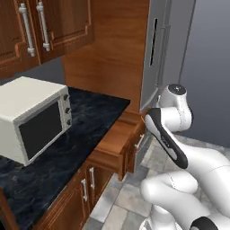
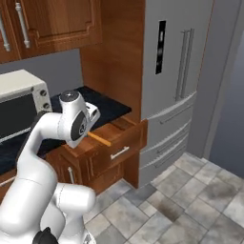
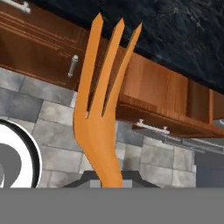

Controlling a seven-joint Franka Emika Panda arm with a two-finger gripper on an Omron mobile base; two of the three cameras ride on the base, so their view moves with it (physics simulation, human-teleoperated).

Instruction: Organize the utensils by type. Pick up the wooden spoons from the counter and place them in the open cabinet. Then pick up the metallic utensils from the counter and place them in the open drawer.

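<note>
Claw point(image 3: 105, 181) is clamped on the handle of an orange three-tined fork point(image 3: 99, 109), tines pointing away from the hand. From the right base camera the fork point(image 2: 99, 138) pokes out over the open drawer point(image 2: 116, 143) at the counter's right end, just beside the grey fridge point(image 2: 176, 71). Dark marble counter point(image 1: 85, 130) carries a white microwave point(image 1: 33, 114) toward its left end. Below the fork are wooden cabinet fronts and grey floor tiles point(image 3: 48, 127).
</note>
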